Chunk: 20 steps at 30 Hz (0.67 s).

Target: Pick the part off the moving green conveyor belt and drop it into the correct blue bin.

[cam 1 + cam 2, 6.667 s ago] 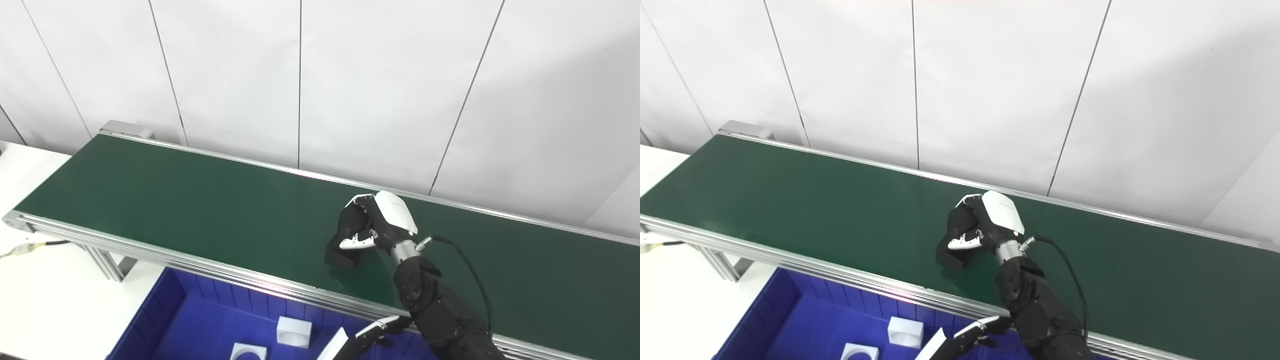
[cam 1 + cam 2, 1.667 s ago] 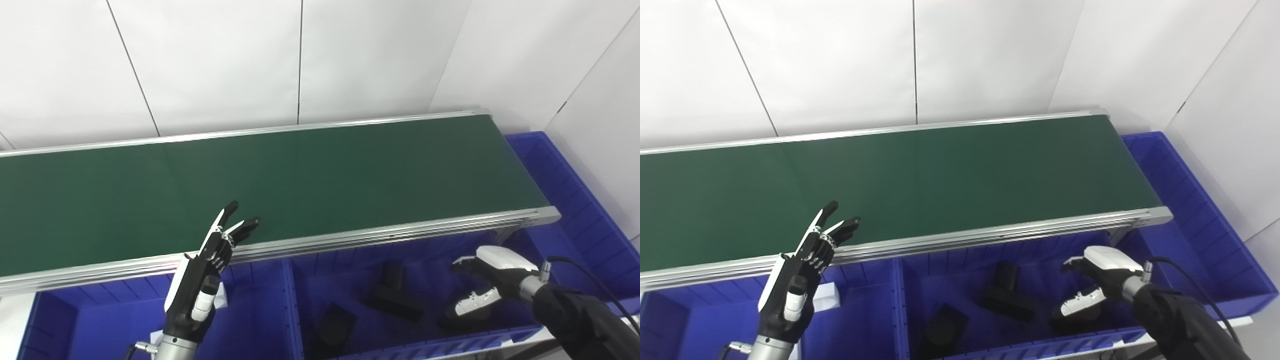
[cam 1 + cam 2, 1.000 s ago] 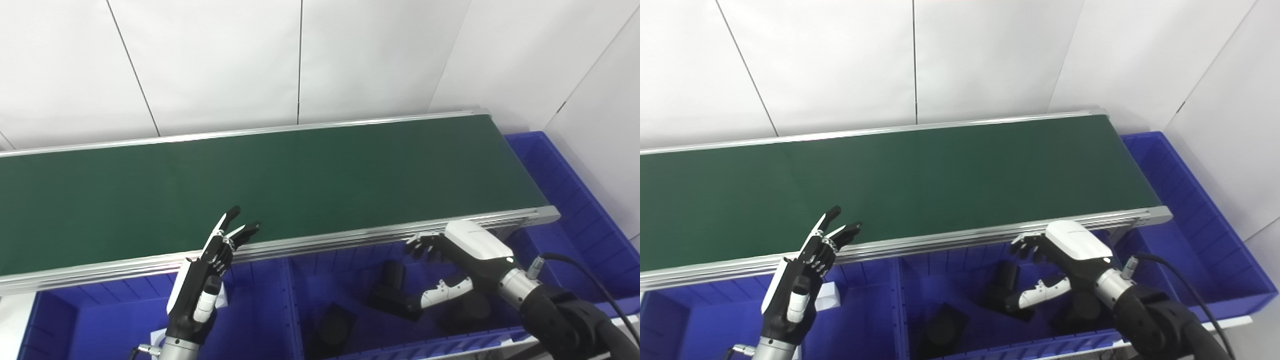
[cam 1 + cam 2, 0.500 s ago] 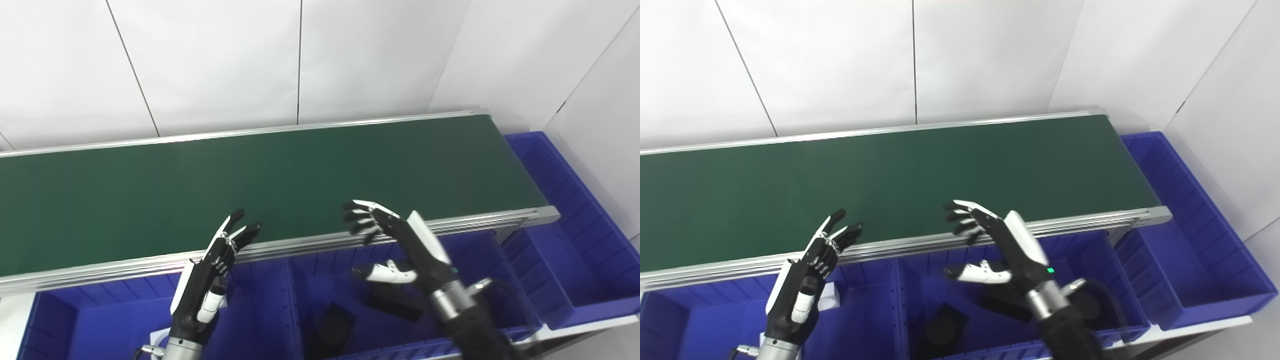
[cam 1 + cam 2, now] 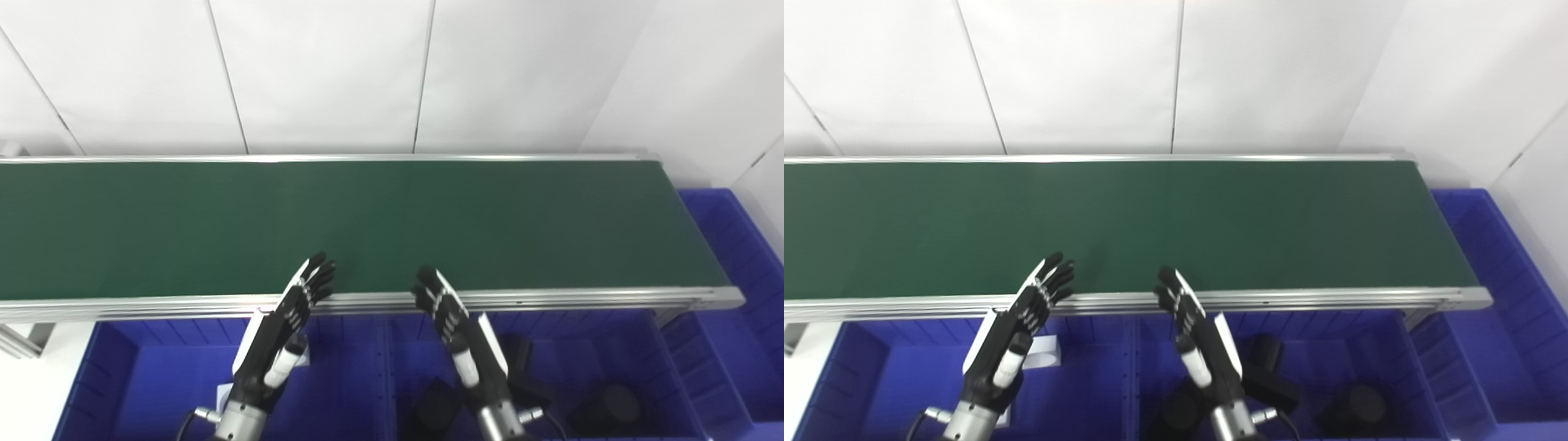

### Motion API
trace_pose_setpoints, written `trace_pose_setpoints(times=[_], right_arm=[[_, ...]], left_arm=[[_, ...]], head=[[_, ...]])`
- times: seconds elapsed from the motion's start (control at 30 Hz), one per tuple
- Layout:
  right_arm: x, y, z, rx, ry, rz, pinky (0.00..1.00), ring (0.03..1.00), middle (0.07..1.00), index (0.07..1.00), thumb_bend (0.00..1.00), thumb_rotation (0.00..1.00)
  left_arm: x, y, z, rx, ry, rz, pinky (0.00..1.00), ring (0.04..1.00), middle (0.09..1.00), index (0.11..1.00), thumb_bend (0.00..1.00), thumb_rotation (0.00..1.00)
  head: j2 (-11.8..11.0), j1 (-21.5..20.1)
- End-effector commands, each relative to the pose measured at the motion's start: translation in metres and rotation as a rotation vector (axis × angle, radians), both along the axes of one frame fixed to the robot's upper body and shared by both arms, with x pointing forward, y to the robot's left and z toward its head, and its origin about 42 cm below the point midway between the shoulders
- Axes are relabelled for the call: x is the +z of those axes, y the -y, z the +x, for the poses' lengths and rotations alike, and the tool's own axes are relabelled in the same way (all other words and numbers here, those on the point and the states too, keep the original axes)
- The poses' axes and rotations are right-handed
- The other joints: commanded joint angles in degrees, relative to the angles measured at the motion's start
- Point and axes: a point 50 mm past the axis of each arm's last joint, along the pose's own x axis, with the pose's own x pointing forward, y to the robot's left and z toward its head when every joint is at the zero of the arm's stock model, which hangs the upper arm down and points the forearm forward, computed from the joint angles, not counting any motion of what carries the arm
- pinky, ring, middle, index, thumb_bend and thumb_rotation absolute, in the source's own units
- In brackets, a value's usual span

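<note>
Black parts lie in the right-hand blue bin, below the belt's near rail: one blocky part just right of the right wrist, one round dark part further right near the bin's front, and another dark piece low at the bin's left side, partly hidden by the right forearm (which of these is the task's part, cannot tell). None is in a hand.

Green conveyor belt runs across the whole width, bare surface, silver rails on both long edges. Belt end is at the right, with another blue bin past that end.

Right hand is raised over the divider area between the bins, holding nothing, fingers spread apart and straight, tips reaching up over the near rail. Left hand mirrors it to the left, also holding nothing, fingers apart and straight, tips over the rail edge. The two hands are near each other but apart, palms roughly facing.

Left blue bin sits under the left hand; a white part shows just beside the left wrist inside it.

White panelled wall behind the belt.
</note>
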Motion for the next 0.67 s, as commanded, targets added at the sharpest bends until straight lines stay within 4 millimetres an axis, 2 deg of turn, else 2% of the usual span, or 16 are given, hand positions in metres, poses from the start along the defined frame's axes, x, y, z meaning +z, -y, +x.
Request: trace_pose_setpoints(times=[0.0,0.27,0.3,0.43,0.5,0.63], right_arm=[[0.013,-0.007,0.003,0.029,0.092,0.016,0.96,0.964,0.976,0.969,0.98,0.94],[0.01,-0.011,-0.001,0.064,0.067,-0.012,0.93,0.947,0.966,0.963,1.0,0.94],[0.01,-0.012,-0.002,0.067,0.065,-0.012,0.94,0.946,0.965,0.963,1.0,0.94],[0.011,-0.012,-0.002,0.066,0.065,-0.009,0.94,0.938,0.957,0.957,1.0,0.94],[0.01,-0.011,-0.002,0.066,0.068,-0.008,0.94,0.945,0.964,0.961,1.0,0.94],[0.009,-0.009,-0.003,0.065,0.072,-0.007,0.94,0.95,0.969,0.965,1.0,0.92]], left_arm=[[0.01,0.003,0.0,0.001,0.071,0.006,0.9,0.947,0.972,0.957,0.84,0.94],[0.008,0.002,-0.006,0.015,0.068,0.034,0.92,0.96,0.989,0.968,0.83,0.96],[0.008,0.002,-0.006,0.013,0.067,0.034,0.92,0.96,0.989,0.97,0.83,0.96],[0.006,0.001,-0.007,0.008,0.06,0.035,0.93,0.962,0.99,0.979,0.82,0.97],[0.004,0.003,-0.008,-0.004,0.043,0.019,0.96,0.979,0.998,0.989,0.85,0.95],[-0.001,0.008,-0.011,-0.017,0.019,0.013,0.95,0.969,0.992,0.98,0.87,0.93]], head=[[0.1,0.8],[1.5,1.8],[2.2,1.6],[2.5,1.4],[2.5,0.9],[2.3,0.5]])
